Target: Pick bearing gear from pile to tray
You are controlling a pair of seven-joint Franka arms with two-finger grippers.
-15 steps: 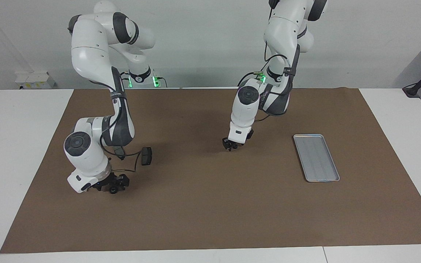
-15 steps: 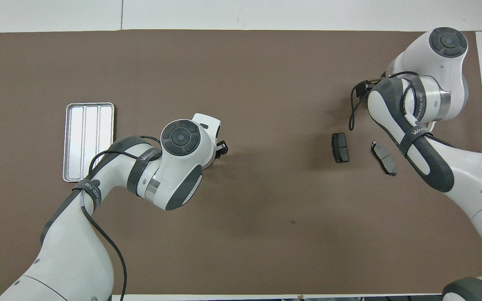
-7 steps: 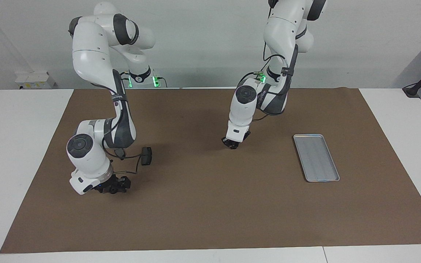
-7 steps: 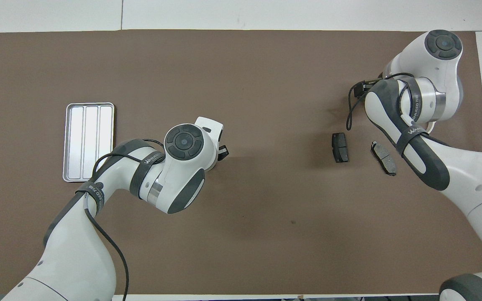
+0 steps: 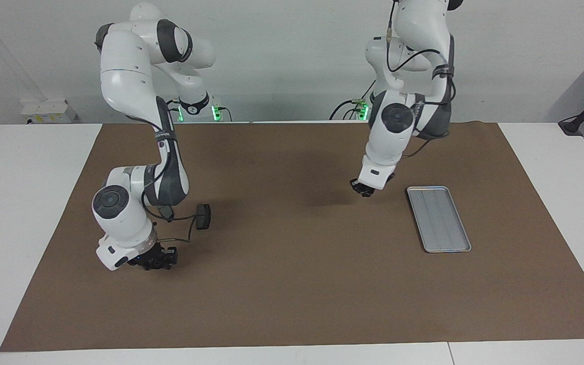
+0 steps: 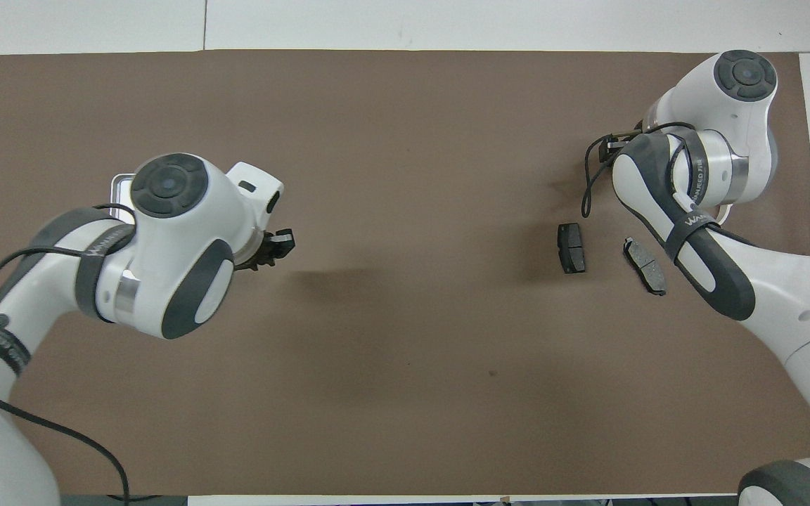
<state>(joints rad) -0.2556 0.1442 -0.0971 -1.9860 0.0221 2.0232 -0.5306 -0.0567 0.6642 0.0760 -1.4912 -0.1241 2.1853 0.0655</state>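
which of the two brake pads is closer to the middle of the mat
The darker brake pad, lying square-on and well clear of the right arm. The greyer pad lies slanted toward the right arm's end of the table, right beside that arm.

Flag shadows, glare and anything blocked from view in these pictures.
Facing view: even light, a soft shadow on the mat below the raised left tool. Overhead view: the left arm covers nearly all the tray; the right arm hides the right tool.

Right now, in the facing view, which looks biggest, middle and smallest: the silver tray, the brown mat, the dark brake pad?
1. brown mat: largest.
2. silver tray: middle.
3. dark brake pad: smallest; it lies about as far from the camera as the tray, so the order is safe.
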